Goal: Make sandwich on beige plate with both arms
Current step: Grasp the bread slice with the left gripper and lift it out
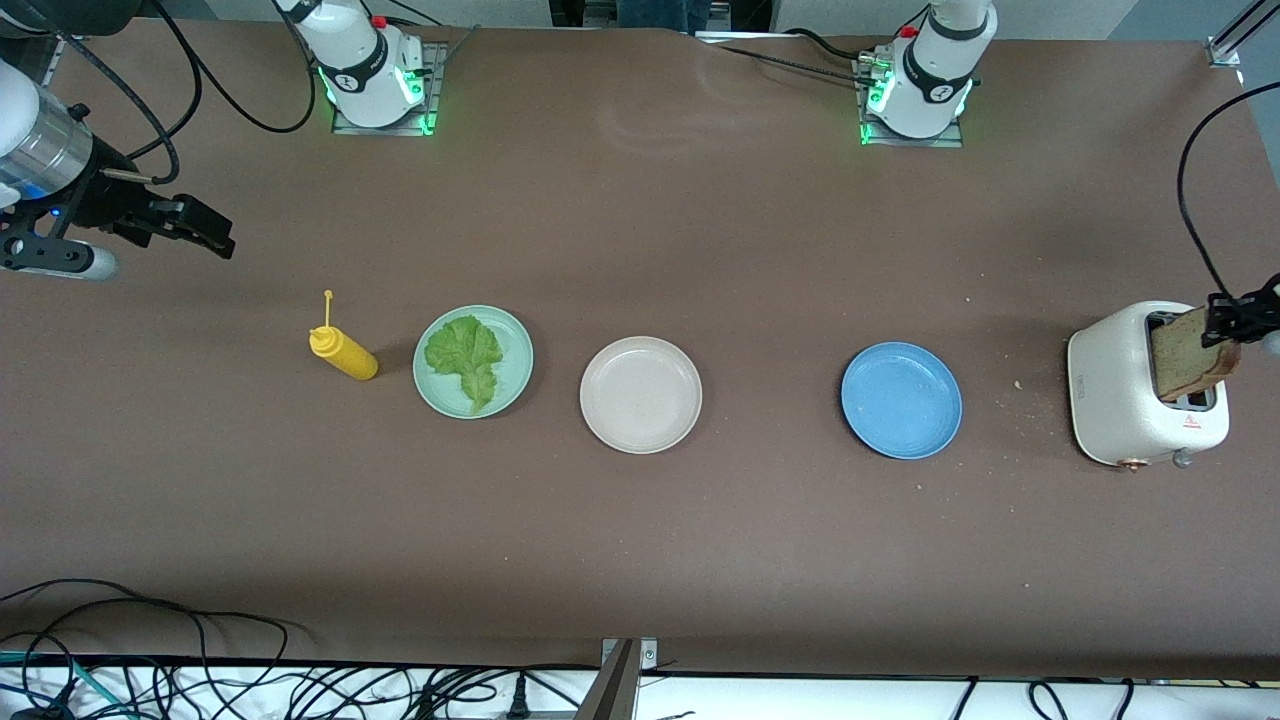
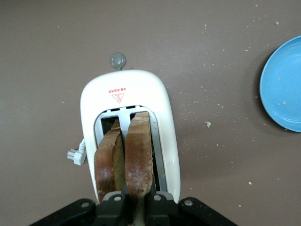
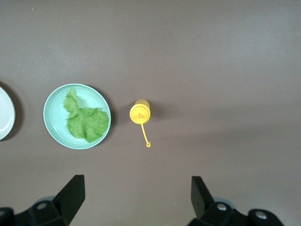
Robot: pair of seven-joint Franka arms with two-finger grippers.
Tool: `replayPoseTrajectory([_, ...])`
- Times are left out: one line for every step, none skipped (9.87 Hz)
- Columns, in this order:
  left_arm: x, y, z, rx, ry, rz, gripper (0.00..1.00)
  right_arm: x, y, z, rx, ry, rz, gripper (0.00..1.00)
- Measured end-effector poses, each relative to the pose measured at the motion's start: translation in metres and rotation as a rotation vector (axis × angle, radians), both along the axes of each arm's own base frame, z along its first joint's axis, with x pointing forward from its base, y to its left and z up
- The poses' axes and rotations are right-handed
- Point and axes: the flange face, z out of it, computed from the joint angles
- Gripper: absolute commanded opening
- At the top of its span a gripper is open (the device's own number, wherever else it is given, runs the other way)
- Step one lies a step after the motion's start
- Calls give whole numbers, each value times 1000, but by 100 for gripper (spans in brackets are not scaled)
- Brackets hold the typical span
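A: Where does the left gripper (image 1: 1232,322) stand?

B: Over the white toaster (image 1: 1125,400) at the left arm's end of the table, its fingers pinched on a bread slice (image 2: 138,157) that stands upright in the slot. From the left wrist view, a second slice (image 2: 109,162) sits in the neighbouring slot, just beside the held one.

A: And the beige plate (image 1: 641,395)?

B: Bare, mid-table. Taking it as the clock's centre in the front view, the blue plate (image 1: 901,400) lies at 3 o'clock, with the toaster further out the same way. The mint green plate (image 1: 473,361) sits at about 9 o'clock, carrying the lettuce leaf (image 1: 465,356). So the gripped slice is well apart from the beige plate, with the blue plate between them.

A: The right gripper (image 1: 205,232)?

B: It waits with fingers spread wide, holding nothing, up over the table toward the right arm's end. A yellow squeeze bottle (image 1: 343,352) stands beside the green plate, at its 9 o'clock.
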Motion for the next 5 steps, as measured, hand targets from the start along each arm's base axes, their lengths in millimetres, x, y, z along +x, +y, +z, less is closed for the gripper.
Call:
replayPoseTrajectory([7,-12,24,-8,22,-23,0,0,0,0,0,0,0,100])
replayPoseTrajectory([14,-31,46,-18,48,-56,0,0,0,0,0,1,-1,100])
replayPoseTrajectory([24,-59,63,-24,69,-101,0,0,-1,-1,0,1,-1,100])
replayPoseTrajectory([33,-92,71,-38,79,-142,0,0,0,-1,0,1,-1,100])
replayPoseTrajectory([39,-121,70,-81,91,-158,0,0,0,-1,0,1,-1,100])
